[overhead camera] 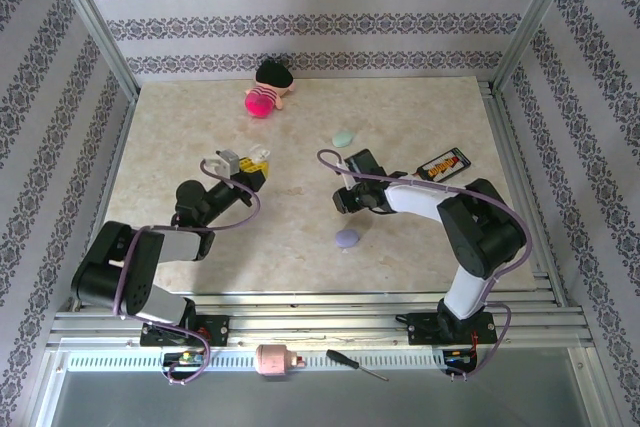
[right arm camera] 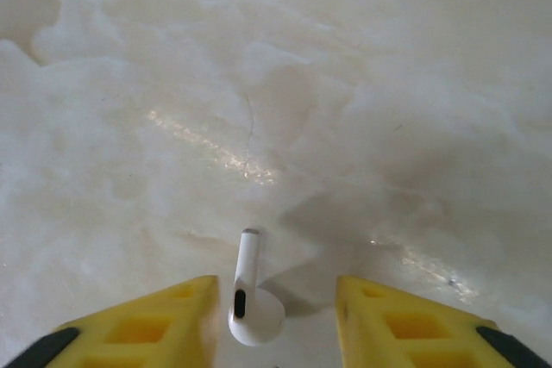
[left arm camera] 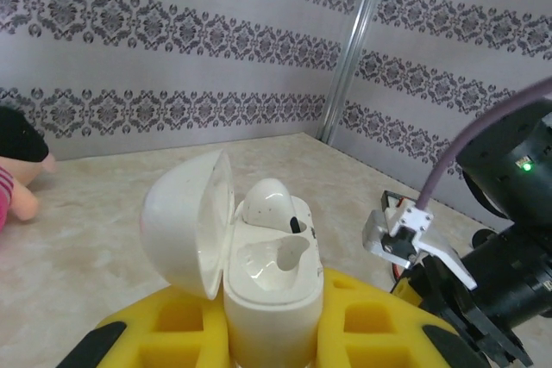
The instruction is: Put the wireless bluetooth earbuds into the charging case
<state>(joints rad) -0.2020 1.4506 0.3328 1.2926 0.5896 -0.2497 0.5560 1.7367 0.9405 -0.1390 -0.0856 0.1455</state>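
My left gripper (left arm camera: 274,321) is shut on the white charging case (left arm camera: 272,290), held upright between the yellow fingers (left arm camera: 177,325). Its lid (left arm camera: 185,221) is swung open to the left. One white earbud (left arm camera: 267,200) sits in the far slot, while the near slot (left arm camera: 278,258) is bare. My right gripper (right arm camera: 276,303) is low over the table with its jaws open. A second white earbud (right arm camera: 253,299) lies on the table between them, close to the left finger (right arm camera: 147,325) and clear of the right one. In the top view the left gripper (overhead camera: 240,165) is mid-left and the right gripper (overhead camera: 343,199) is at centre.
A mint oval case (overhead camera: 343,137) and a lavender oval case (overhead camera: 347,238) lie on the marble table (overhead camera: 300,267) near the right gripper. A doll (overhead camera: 268,89) lies at the back, a black packet (overhead camera: 444,165) at the right. A screwdriver (overhead camera: 355,364) rests on the front rail.
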